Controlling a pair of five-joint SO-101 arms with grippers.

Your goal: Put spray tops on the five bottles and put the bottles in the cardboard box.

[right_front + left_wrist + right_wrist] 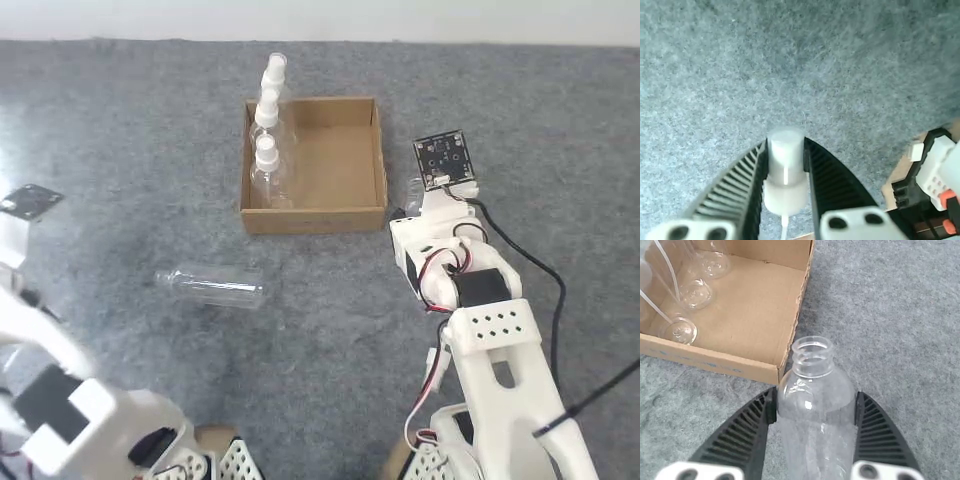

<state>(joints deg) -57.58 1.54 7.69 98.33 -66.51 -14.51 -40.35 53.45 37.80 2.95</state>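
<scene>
**Counting three of five bottles boxed**

Our left hand [785, 146] clamps a spray top [785, 172] over the desk [120, 120]. A lying bottle [212, 288], seemingly topless, lies before the cardboard box [330, 218], where three capped bottles [268, 160] stand along one wall. Our right hand [815, 398] grips an open bottle [815, 422] just beside the box. We judge two bottles remain.

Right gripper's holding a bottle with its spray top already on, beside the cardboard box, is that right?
No. The bottle in the right gripper has a bare, open neck, per the right wrist view. It is beside the cardboard box.
</scene>
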